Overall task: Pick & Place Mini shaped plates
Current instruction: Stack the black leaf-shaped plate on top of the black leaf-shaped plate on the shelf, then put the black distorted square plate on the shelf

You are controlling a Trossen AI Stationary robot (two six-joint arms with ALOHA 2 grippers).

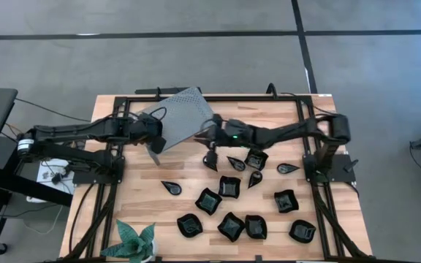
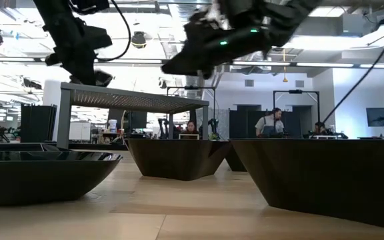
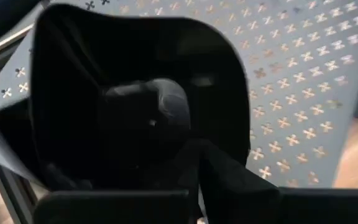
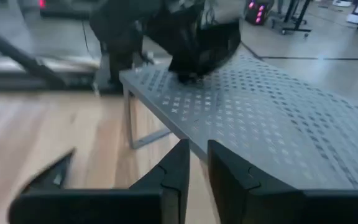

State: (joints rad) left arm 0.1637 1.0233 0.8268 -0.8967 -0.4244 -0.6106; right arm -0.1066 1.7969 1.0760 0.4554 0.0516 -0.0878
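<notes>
Plate (image 3: 135,99) in left claw (image 1: 155,141) over stand (image 1: 185,109), grip hidden

Overhead, table-level and wrist views share the stand (image 1: 185,117)

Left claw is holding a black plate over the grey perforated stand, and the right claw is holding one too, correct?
Not quite. The left claw does hold a black plate over the stand, but the right wrist view shows the right claw shut and empty.
</notes>
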